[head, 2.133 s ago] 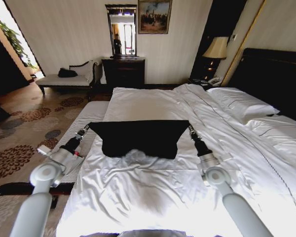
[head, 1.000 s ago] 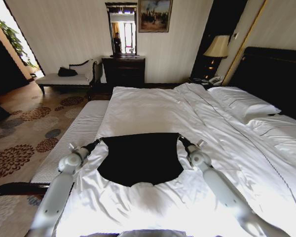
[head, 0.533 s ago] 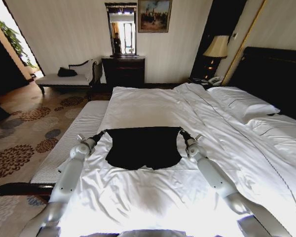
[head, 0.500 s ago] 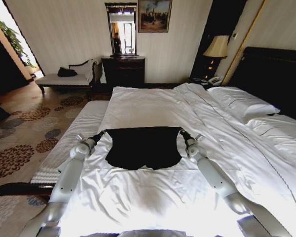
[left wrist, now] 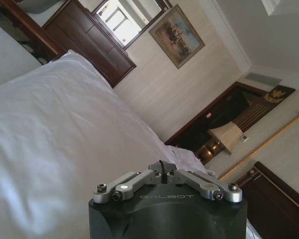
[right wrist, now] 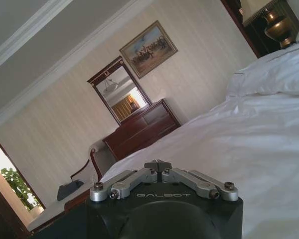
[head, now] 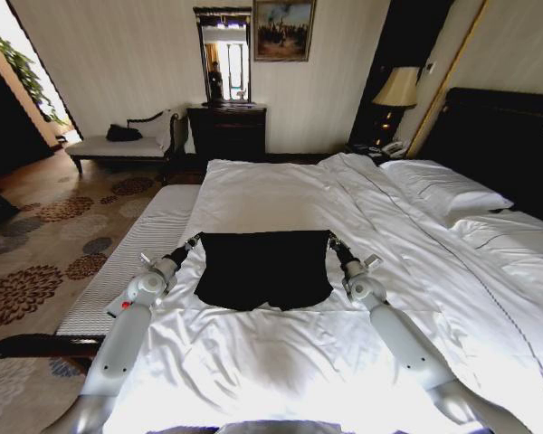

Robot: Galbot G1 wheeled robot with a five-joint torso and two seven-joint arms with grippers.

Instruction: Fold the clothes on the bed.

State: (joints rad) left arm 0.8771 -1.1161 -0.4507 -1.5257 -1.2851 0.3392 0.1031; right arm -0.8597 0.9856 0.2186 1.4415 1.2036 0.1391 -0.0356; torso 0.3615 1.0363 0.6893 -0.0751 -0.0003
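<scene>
The T-shirt (head: 264,268) is laid flat on the bed (head: 281,194), near its foot. Its far left corner is met by the left gripper (head: 195,238), its far right corner by the right gripper (head: 330,238). Both sets of jaws are seen drawn together.

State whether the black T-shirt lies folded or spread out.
Spread out: the T-shirt lies flat on the bed, its sleeves showing.

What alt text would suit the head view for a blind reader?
A black T-shirt lies flat on a white bed, its two far corners at the left claw and right claw.
</scene>
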